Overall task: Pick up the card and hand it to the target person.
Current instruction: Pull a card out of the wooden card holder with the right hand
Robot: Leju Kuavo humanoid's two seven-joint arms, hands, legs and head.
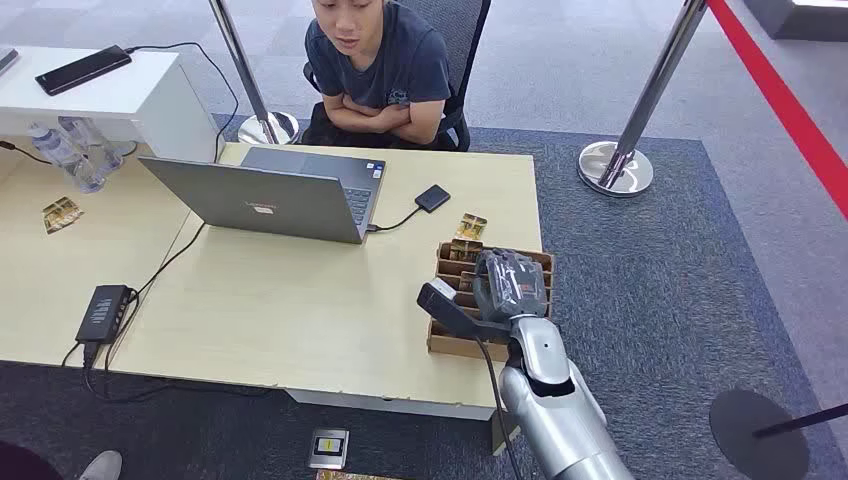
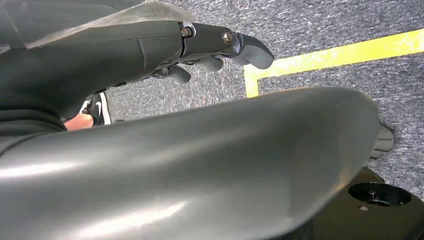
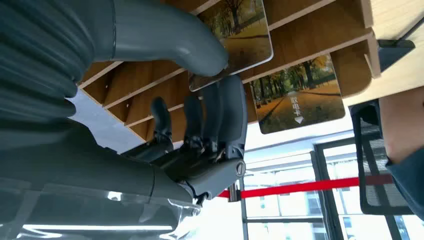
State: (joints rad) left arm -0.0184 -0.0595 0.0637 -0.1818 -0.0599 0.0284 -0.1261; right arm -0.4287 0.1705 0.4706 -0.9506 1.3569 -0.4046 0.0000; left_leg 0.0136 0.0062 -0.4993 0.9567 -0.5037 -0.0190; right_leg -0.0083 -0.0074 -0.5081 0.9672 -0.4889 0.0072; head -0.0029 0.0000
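Pale wood covers the desk [image 1: 300, 320] across the head view. At the upper left sit a white cabinet [image 1: 150, 95] with a black phone [image 1: 83, 69] on it, clear plastic bottles [image 1: 65, 150] and a small autumn-print card [image 1: 61, 213]; a black hub [image 1: 103, 312] with cables lies at the lower left edge of the desk. A grey laptop [image 1: 270, 200] stands open in the upper centre, wired to a small black box [image 1: 432, 197]. Behind it, at the top centre, a person [image 1: 380, 70] in a dark shirt sits with arms folded.

Right of centre, a wooden slotted card holder [image 1: 450, 345] rests at the desk's right edge, another card [image 1: 470, 226] lying just beyond it. The right hand [image 1: 508, 285] is down over the holder. In the right wrist view its thumb [image 3: 170, 42] and dark fingers [image 3: 227, 107] pinch a card [image 3: 245, 35] printed with autumn trees, which stands in a slot beside a second card [image 3: 297, 97].

The left hand [image 2: 200, 50] hangs over grey carpet with yellow tape [image 2: 340, 55], fingers loosely curled and holding nothing.
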